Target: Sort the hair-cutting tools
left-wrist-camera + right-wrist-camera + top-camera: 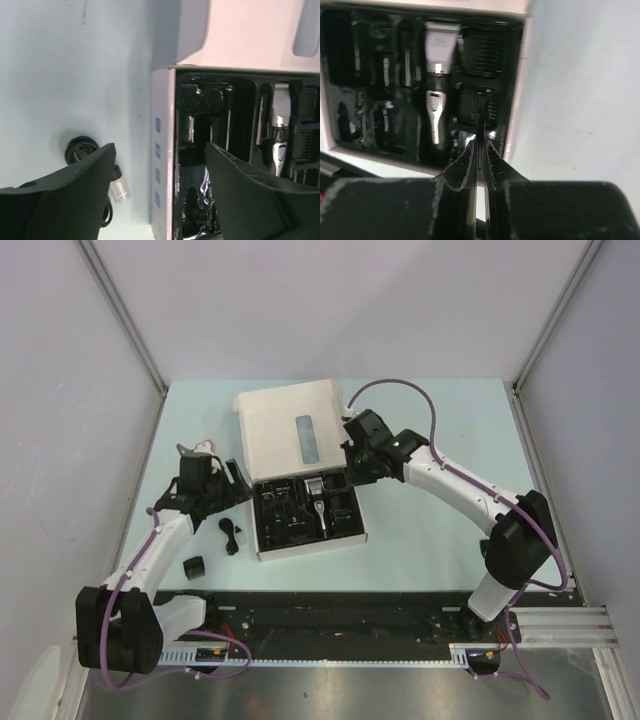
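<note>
The black-and-silver clipper lies in the black tray of the white box. In the right wrist view my right gripper is shut on the thin black brush, and the bristle end pokes out over the tray's right side. Black comb guards sit in tray slots beside the clipper. My left gripper is open and straddles the box's left wall without touching it. The coiled black cable lies on the table left of the box. One comb guard lies loose near the left arm.
The box's white lid stands open behind the tray. A small clear bottle lies next to the cable, close to my left finger. Grey walls enclose the pale table on three sides.
</note>
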You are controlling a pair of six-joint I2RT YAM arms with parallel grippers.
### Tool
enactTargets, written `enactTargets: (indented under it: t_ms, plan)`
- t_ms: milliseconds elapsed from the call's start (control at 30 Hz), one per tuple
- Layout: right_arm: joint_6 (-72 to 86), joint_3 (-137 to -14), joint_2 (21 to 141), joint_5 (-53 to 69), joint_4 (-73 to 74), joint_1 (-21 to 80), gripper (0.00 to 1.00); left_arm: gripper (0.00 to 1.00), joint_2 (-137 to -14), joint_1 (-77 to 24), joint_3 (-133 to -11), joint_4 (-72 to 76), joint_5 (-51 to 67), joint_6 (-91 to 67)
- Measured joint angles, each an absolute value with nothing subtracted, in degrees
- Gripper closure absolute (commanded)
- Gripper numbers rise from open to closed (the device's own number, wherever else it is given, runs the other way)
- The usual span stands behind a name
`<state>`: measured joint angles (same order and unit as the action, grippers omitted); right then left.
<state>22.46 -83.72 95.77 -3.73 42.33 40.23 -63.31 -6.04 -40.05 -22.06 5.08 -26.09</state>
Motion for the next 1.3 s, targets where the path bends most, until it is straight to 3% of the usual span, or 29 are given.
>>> enactTargets:
  t_ms: [167,333,433,900,1300]
  plan:
    - [22.5,-83.9,95.8,-0.5,40.1,44.0,0.96,0.39,-63.8,-4.3,-40.1,-23.8,2.1,-28.0]
    - [22.5,-84.4,95.8,1.5,38.2,47.0,0.96,0.67,-68.3,-4.3,-39.9,-24.4,3.1,-29.1]
    - [22.5,-84.7,95.9,2.3,37.5,48.1,0.96,0.74,-73.3,-4.3,-39.0,-24.4,4.6,-29.7]
    - [23.4,-85.1,96.3,3.4,35.5,50.1,0.96,0.84,-76.2,-8.5,-36.9,-26.4,11.9,-30.0]
    - [24.0,-87.9,101.7,3.7,36.2,51.0,0.96,0.82,-72.3,-15.6,-38.2,-27.7,15.8,-26.9]
